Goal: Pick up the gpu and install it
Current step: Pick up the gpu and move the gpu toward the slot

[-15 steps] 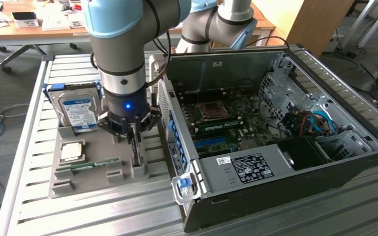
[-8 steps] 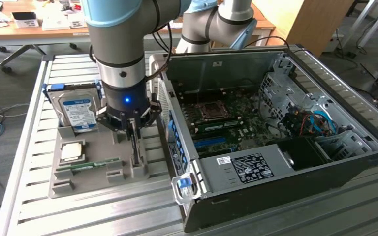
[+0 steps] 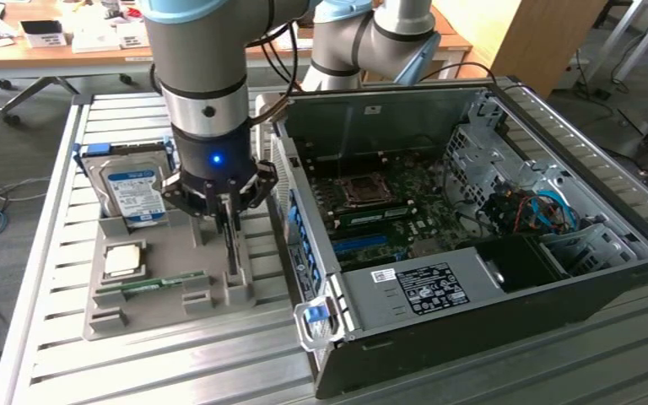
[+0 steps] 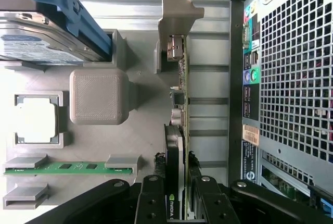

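Standing on edge in a slot of the tray (image 3: 161,305), on the side nearest the case (image 3: 594,291), the gpu (image 4: 182,99) was clasped by the gripper (image 4: 177,159). One finger pressed each face of the card, and its lower edge sat in the slot.

Tray, grey, on the slatted table (image 3: 132,364), contents:
- Drive (image 3: 132,190), silver with a blue label and a blue rail, upright in the far slot.
- CPU (image 3: 124,259), flat in a square recess.
- RAM (image 3: 155,283), green, lying between two low brackets at the near end.
- Gpu, as above, with its metal connector end away from the fingers.

Case, side panel off, just beside the tray on the exterior view's right, contents:
- Motherboard (image 3: 403,211) with an empty CPU socket (image 3: 364,190).
- Labelled power supply (image 3: 437,287) at the near end.
- Blue cables (image 3: 549,211) by the drive cage.
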{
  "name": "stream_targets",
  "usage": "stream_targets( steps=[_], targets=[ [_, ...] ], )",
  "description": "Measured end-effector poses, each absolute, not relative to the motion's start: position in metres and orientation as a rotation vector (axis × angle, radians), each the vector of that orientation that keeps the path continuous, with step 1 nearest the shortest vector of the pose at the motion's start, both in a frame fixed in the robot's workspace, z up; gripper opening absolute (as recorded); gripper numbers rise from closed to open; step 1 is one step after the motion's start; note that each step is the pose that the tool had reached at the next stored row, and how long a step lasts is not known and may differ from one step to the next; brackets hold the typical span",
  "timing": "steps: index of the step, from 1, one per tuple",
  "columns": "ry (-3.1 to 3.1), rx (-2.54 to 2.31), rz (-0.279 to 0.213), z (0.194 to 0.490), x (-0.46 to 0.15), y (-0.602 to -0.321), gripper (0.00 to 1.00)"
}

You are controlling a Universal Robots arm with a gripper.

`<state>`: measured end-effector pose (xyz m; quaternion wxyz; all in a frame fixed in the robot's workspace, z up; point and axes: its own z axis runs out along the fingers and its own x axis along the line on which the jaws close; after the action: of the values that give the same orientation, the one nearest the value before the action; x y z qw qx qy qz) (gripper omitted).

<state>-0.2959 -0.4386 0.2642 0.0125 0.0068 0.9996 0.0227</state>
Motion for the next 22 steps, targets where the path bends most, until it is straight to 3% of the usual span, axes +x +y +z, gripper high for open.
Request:
stream_targets(
  steps=[9,22],
  targets=[
    [3.116,0.021,0.070,0.266,-0.296,-0.439,0.27],
    [3.116,0.021,0.071,0.302,-0.296,-0.439,0.27]
  ],
)
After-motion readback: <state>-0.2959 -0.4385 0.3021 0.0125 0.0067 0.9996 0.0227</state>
